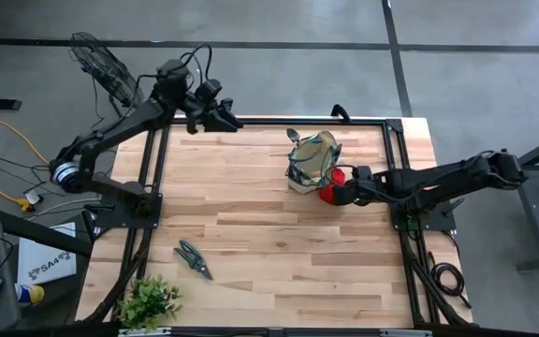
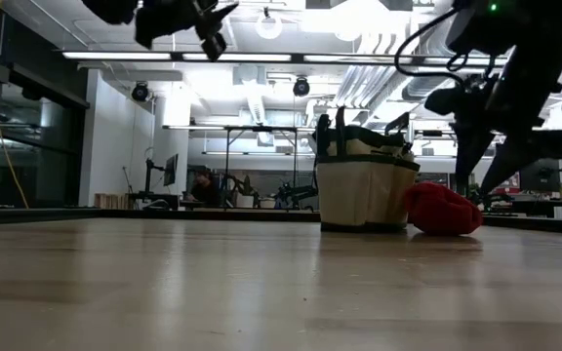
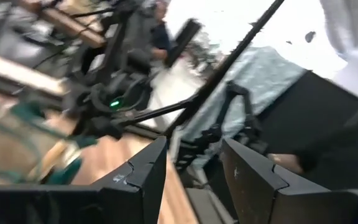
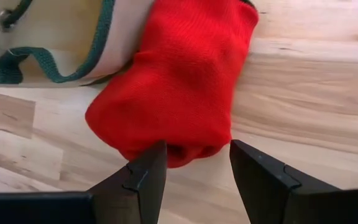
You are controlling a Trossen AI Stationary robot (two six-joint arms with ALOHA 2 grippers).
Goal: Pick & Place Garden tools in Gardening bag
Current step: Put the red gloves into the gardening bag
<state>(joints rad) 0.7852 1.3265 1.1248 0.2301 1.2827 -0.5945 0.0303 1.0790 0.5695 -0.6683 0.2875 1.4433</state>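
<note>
The beige gardening bag with green trim stands upright at the table's far middle; it also shows in the low view. A metal tool end sticks out of it. The red cloth bundle lies on the table against the bag's right side. My right gripper is open, just right of the bundle and a little above it, with a finger on either side of the bundle's near end. One green-handled pruning shears lies flat at the near left. My left gripper is open, empty and raised at the far left.
A leafy green plant stands at the table's near left corner. Bare wood lies between the shears and the bag. A fan and cables lie beyond the table's far left.
</note>
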